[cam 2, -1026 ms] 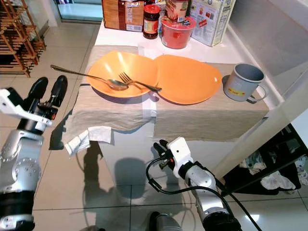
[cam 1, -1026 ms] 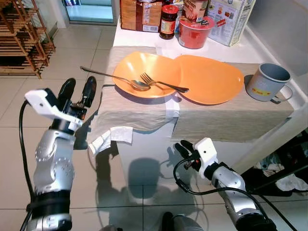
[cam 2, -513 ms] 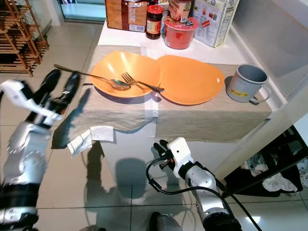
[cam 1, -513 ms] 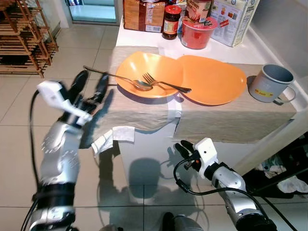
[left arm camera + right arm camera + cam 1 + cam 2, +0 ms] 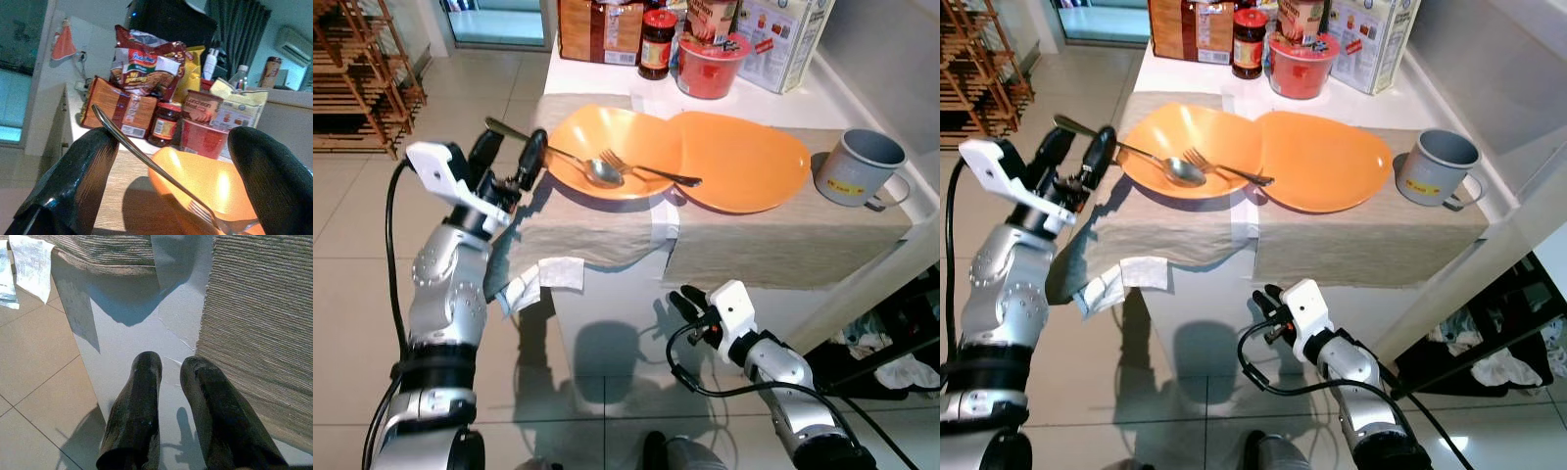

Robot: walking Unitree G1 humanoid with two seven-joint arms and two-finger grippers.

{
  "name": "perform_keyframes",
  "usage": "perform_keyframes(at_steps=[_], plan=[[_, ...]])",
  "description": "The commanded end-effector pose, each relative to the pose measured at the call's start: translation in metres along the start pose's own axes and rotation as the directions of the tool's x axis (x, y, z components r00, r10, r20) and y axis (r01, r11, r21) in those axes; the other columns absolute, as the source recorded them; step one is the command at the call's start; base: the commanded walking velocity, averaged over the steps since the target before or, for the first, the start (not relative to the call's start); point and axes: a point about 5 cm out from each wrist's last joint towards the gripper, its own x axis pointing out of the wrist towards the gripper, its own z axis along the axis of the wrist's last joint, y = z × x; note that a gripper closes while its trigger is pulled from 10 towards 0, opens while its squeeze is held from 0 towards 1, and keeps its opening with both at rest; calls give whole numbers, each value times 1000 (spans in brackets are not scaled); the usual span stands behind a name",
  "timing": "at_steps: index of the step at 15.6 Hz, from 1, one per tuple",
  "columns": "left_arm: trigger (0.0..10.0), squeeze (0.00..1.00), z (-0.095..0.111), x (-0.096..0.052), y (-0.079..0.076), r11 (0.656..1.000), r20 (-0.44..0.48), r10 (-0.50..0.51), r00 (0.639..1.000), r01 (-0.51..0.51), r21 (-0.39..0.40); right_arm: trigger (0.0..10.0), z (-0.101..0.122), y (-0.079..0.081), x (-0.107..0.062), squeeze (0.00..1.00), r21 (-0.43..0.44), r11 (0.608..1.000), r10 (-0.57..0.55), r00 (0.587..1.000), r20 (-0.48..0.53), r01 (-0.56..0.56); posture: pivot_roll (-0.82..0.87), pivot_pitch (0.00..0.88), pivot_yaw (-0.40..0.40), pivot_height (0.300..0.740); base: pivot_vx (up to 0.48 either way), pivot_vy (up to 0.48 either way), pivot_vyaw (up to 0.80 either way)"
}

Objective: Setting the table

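**Left gripper reaches the spoon handle**

Orange is the landmark here: two orange plates overlap on the table's beige runner, and the left orange plate holds a spoon and a fork. The spoon's bowl rests in that plate, its long handle jutting out past the rim over the table's edge.

A second ago the left gripper stood low and well off from the plate; it has since risen and closed in, and its open fingers now straddle the spoon's handle just outside the plate's rim. The left wrist view shows the handle passing between the two spread fingers, close against one of them. That suggests the spoon is about to be picked up for laying beside a plate.

The fork lies just beside the spoon's bowl and may be jostled. A grey mug stands beyond the right orange plate; a jar, a red tub and boxes crowd behind the plates. The right gripper hangs idle below the table, fingers nearly together, holding nothing.
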Motion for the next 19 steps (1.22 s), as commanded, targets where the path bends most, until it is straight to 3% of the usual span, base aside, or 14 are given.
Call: perform_keyframes(at_steps=[1,5,6,7,11,16,18,19], plan=[[10000,0,-2,2,2,1000,-19,28,999,-28,9,10000,1,-4,-4,0,3,1000,-16,1000,8,16,-83,95,-34,740,0,0,0],[10000,0,-1,7,13,993,-3,118,993,-118,-27,10000,1,-3,-5,0,1,1000,-19,1000,11,19,-86,96,-34,740,0,0,0],[8627,0,1,10,12,992,6,121,993,-121,-37,10000,1,-3,-5,0,1,1000,-18,1000,11,18,-85,96,-35,740,0,0,0],[0,0,3,12,12,991,15,124,992,-123,-49,10000,1,-2,-6,0,0,1000,-17,1000,11,17,-85,97,-33,740,0,0,0],[0,0,4,16,10,989,20,114,993,-112,-95,10000,1,-2,-6,0,-1,1000,-17,1000,10,17,-86,103,-30,740,0,0,0],[0,0,-7,12,2,990,-50,56,997,-62,-128,10000,2,-1,-6,0,1,1000,-23,1000,13,23,-83,106,-24,740,0,0,0],[0,0,16,13,14,981,38,149,988,-142,-135,10000,2,-1,-6,0,4,1000,-26,1000,14,26,-85,104,-23,740,0,0,0],[10000,1000,26,14,15,977,76,161,984,-148,-150,10000,2,-1,-6,0,4,1000,-27,1000,14,27,-85,104,-23,740,0,0,0]])
